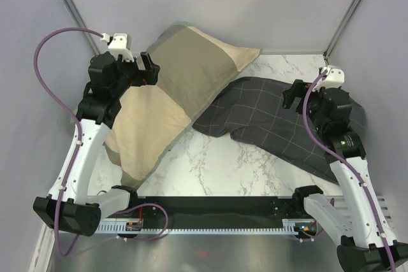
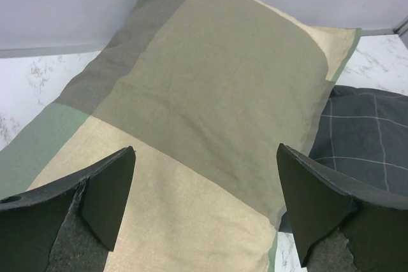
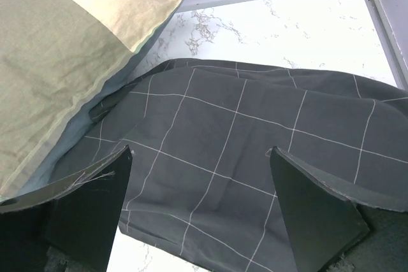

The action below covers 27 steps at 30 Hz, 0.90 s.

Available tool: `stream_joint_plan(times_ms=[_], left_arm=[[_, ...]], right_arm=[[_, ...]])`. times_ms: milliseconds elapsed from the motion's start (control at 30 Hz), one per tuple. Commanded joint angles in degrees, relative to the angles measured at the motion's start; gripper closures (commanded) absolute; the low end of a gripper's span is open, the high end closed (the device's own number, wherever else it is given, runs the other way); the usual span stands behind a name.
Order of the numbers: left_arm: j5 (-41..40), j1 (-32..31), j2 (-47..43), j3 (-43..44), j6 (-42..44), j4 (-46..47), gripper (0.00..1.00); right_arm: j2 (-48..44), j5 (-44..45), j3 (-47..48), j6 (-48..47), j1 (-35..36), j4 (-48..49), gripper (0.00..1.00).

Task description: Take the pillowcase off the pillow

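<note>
The dark charcoal grid-check pillowcase (image 1: 268, 125) lies rumpled on the right half of the marble table. Its left edge is tucked under the olive-and-tan pillow. It fills the right wrist view (image 3: 242, 113) and shows at the right edge of the left wrist view (image 2: 370, 132). The plain cream pillow does not show in any view. My right gripper (image 1: 294, 97) is open and empty, hovering over the pillowcase (image 3: 201, 151). My left gripper (image 1: 148, 67) is open and empty above the olive-and-tan pillow (image 2: 205, 150).
A large olive-and-tan colour-block pillow (image 1: 172, 93) lies diagonally on the left, reaching the back wall; it also shows in the left wrist view (image 2: 210, 81) and the right wrist view (image 3: 57, 49). Bare marble table (image 1: 217, 164) lies in front. Walls close off the back and sides.
</note>
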Motion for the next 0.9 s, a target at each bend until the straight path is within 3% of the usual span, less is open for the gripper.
stream_joint_plan(times_ms=[0,300,400,533,700,867], left_arm=[[-3.2,0.2,1.4,2.1,2.3,-1.6,0.00],[0.7,-0.1,0.9,1.6,3.3,-1.5,0.00],[-3.3,-1.9,2.0,2.3,4.4,-3.1,0.00],[-2.6,-3.7,2.8,2.6,4.2,-3.3,0.00],[-2.3,-10.6,3.8,2.5,4.8,-3.2,0.00],[8.2,-13.1,6.2,2.1,0.1,-2.0,0.00]], right_arm=[[-0.7,-0.9,-0.7,-0.5,0.1,1.2,0.02],[0.5,-2.2,-2.2,-0.7,0.1,1.2,0.02],[2.6,-1.8,-3.5,-0.6,0.1,1.0,0.04],[8.1,-5.5,-5.4,0.1,0.5,2.1,0.05],[13.0,-3.8,-8.5,2.3,7.7,5.9,0.05],[19.9,0.3,-8.8,4.2,13.1,10.6,0.04]])
